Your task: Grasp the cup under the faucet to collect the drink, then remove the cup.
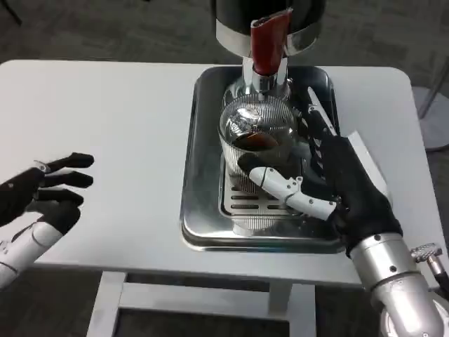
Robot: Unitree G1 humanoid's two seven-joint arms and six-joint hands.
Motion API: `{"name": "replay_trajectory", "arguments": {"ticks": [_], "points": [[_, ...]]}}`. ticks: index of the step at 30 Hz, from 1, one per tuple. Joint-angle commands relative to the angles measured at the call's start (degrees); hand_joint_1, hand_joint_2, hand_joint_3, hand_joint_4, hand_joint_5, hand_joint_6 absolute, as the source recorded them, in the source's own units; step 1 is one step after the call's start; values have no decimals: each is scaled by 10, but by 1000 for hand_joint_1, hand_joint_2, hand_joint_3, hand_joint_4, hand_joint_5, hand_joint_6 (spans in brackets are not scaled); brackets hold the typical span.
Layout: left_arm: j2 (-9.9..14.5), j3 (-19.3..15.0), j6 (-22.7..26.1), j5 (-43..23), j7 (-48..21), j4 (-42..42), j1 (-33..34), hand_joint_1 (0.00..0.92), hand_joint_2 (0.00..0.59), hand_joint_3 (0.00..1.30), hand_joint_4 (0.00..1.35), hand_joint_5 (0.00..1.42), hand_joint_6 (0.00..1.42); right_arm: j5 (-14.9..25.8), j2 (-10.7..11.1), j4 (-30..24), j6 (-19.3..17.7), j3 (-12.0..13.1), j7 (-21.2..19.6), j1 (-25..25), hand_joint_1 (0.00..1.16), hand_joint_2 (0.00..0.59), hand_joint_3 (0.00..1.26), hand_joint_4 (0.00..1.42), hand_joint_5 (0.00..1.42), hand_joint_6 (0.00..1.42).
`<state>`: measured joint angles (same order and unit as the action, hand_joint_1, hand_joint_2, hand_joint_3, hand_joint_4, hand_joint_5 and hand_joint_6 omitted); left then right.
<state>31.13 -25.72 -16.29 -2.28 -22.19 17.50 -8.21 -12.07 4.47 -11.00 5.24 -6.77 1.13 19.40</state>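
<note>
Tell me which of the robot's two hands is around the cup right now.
The right hand is open around the ribbed clear cup under the faucet; the left hand hovers apart over the table's left edge.

A white table (112, 133) with rounded corners fills most of the head view, its white legs and crossbar (203, 298) showing below the near edge. Around the table lies dark grey carpet (105, 31), and just past its far right corner stands a pale round base (436, 116).

My right hand (337, 188) wore black with white-and-black fingers, silver ribbed forearm (400, 281) behind, my left hand (43, 191) black, white wrist.
</note>
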Motion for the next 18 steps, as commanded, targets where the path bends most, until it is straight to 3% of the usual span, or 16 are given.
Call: {"name": "replay_trajectory", "arguments": {"ticks": [1,18], "points": [[-3,0,5,-2,3,1,-19,0,88,277,318,397,430,-2,-12,26,-17,-7,-11,18,705,209,0,12,75,211],[3,-8,8,-8,-3,-9,-40,0,86,285,318,387,425,-15,-26,80,-28,-22,-35,50,705,209,0,4,75,193]]}}
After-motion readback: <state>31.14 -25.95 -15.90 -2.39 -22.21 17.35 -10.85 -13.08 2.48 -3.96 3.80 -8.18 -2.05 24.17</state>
